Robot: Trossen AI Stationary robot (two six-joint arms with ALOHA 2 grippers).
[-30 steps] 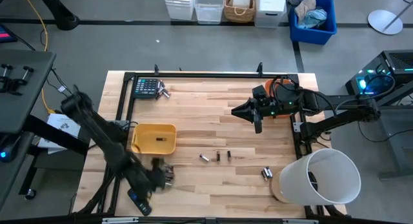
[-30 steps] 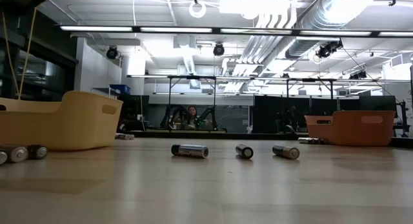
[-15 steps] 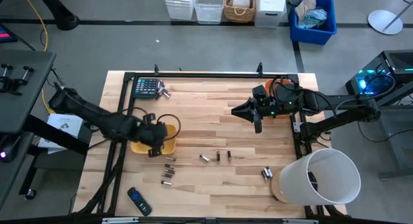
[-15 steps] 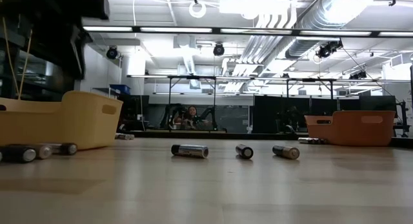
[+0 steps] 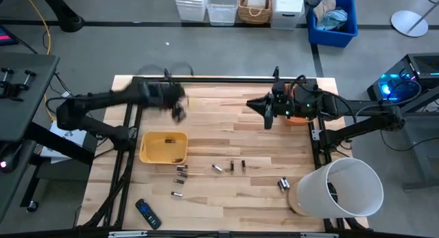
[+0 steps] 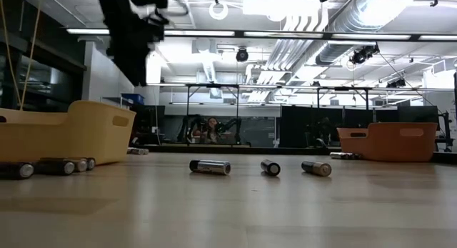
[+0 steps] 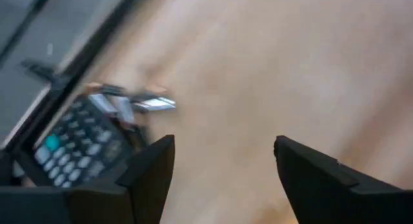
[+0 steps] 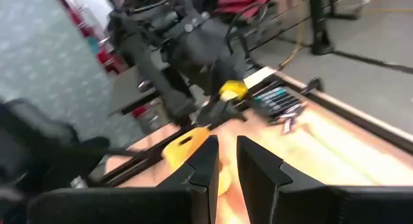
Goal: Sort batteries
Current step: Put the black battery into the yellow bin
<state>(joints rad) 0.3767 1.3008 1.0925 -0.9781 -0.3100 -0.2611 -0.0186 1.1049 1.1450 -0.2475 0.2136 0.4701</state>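
Batteries lie loose on the wooden table: four near the yellow bin (image 5: 163,147), at about (image 5: 180,175), three in the middle (image 5: 232,166), and a pair (image 5: 282,184) by the white bucket. More batteries (image 7: 139,102) lie beside the calculator (image 7: 71,140). My left gripper (image 5: 177,111) hangs above the table's far left part, next to the calculator. It is open, with nothing between its fingers (image 7: 155,169). My right gripper (image 5: 267,120) hovers at the far right by the orange bin (image 5: 300,106), fingers nearly together and empty.
A white bucket (image 5: 339,190) stands upright at the near right corner. A black remote (image 5: 147,212) lies at the near left. A black frame (image 5: 226,79) runs along the far edge. Bare wood stretches between the two arms.
My left gripper has swept from the near left, by the remote, up over the yellow bin to the far left by the calculator. The batteries near the yellow bin have rolled slightly apart. My right gripper has shifted a little toward the far edge.
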